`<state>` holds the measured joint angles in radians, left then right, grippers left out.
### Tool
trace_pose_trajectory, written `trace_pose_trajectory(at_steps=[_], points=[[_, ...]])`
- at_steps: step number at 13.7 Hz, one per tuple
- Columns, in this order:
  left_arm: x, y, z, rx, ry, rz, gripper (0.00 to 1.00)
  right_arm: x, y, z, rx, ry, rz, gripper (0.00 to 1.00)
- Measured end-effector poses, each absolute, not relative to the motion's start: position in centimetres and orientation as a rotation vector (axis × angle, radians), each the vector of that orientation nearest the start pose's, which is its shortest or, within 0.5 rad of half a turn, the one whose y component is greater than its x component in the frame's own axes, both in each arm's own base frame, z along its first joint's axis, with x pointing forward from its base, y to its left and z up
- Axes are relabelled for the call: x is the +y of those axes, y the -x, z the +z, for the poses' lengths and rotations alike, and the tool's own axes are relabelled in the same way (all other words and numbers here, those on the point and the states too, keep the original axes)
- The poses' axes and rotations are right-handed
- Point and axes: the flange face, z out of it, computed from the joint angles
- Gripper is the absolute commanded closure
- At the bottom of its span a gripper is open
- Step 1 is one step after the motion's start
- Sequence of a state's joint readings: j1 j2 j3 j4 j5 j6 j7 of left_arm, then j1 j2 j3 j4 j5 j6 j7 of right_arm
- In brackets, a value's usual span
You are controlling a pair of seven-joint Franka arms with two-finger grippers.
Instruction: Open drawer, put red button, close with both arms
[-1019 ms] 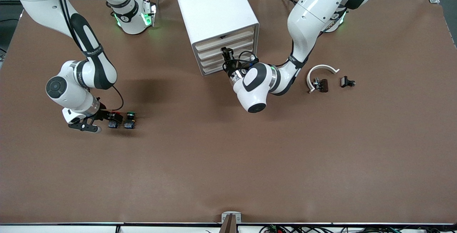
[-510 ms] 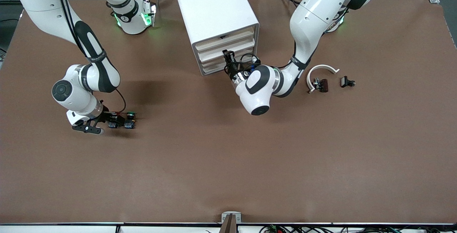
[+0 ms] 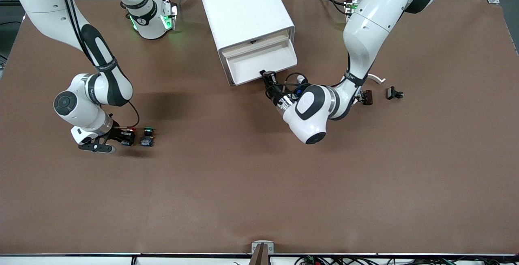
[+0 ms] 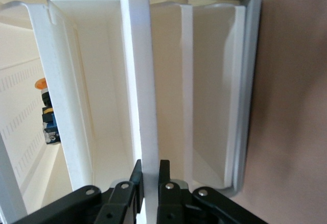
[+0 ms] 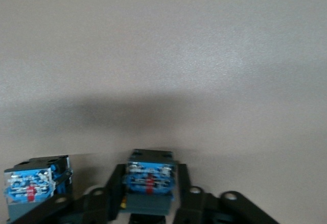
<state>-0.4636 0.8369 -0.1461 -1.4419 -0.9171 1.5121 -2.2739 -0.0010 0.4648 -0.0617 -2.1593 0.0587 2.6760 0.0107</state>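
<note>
The white cabinet (image 3: 243, 5) stands at the table's back middle. Its second drawer (image 3: 259, 60) is pulled well out, and the part of its tray I can see is bare. My left gripper (image 3: 268, 76) is shut on the drawer's front edge; in the left wrist view the fingers (image 4: 164, 175) pinch the white lip (image 4: 145, 106). My right gripper (image 3: 125, 136) is low at the table toward the right arm's end, closing on the red button (image 3: 129, 134). In the right wrist view its blue body (image 5: 150, 180) sits between the fingers. The green button (image 3: 146, 138) stands just beside it.
A white curved piece (image 3: 377, 79), a dark clip (image 3: 368, 97) and a small black part (image 3: 394, 93) lie toward the left arm's end. An orange-capped button (image 4: 45, 114) sits in the compartment beside the open drawer. The green button's body also shows in the right wrist view (image 5: 33, 188).
My left gripper has pulled the drawer out toward the front camera. My right gripper has come down and begun to close on the red button.
</note>
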Motion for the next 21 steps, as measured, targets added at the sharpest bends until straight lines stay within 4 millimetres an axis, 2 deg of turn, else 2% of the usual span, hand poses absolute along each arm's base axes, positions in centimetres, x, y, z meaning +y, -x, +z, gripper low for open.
trace_pose_trajectory(at_steps=[4, 5, 6, 7, 8, 9, 11, 13, 14, 16, 18, 21], points=[[-42.5, -51.6, 21.1, -1.913, 1.193, 1.374, 1.00, -4.4, -56.9, 18.5, 0.203, 3.134, -0.056, 1.00], [-42.3, -51.9, 21.2, -1.925, 1.195, 1.373, 0.86, -4.4, -57.0, 18.8, 0.212, 3.131, -0.023, 1.00], [-42.2, -52.2, 21.3, -1.938, 1.197, 1.372, 0.52, -4.3, -57.2, 19.6, 0.237, 3.123, 0.028, 1.00], [-42.2, -52.4, 21.3, -1.949, 1.200, 1.373, 0.23, -4.1, -57.6, 21.1, 0.280, 3.113, 0.084, 1.00], [-42.2, -52.8, 21.3, -1.966, 1.211, 1.375, 0.00, -3.6, -58.1, 23.3, 0.334, 3.099, 0.140, 1.00], [-42.1, -53.0, 21.4, -1.977, 1.222, 1.379, 0.00, -2.6, -58.6, 26.2, 0.390, 3.086, 0.183, 1.00], [-41.8, -53.9, 21.8, -1.999, 1.249, 1.385, 0.00, 1.1, -58.8, 32.9, 0.511, 3.061, 0.213, 1.00], [-41.1, -55.7, 23.2, -2.045, 1.285, 1.385, 0.00, 6.6, -57.6, 38.7, 0.646, 3.030, 0.213, 1.00], [-40.5, -56.9, 24.1, -2.074, 1.306, 1.381, 0.00, 9.5, -56.5, 41.0, 0.703, 3.009, 0.209, 1.00], [-39.3, -59.1, 26.2, -2.130, 1.375, 1.347, 0.00, 14.9, -54.3, 44.5, 0.797, 2.980, 0.182, 1.00], [-37.7, -60.9, 27.8, -2.162, 1.462, 1.317, 0.00, 19.7, -52.1, 46.8, 0.894, 2.943, 0.146, 1.00], [-33.2, -63.4, 30.5, -2.182, 1.612, 1.299, 0.00, 27.6, -48.8, 49.4, 1.002, 2.888, 0.107, 1.00]])
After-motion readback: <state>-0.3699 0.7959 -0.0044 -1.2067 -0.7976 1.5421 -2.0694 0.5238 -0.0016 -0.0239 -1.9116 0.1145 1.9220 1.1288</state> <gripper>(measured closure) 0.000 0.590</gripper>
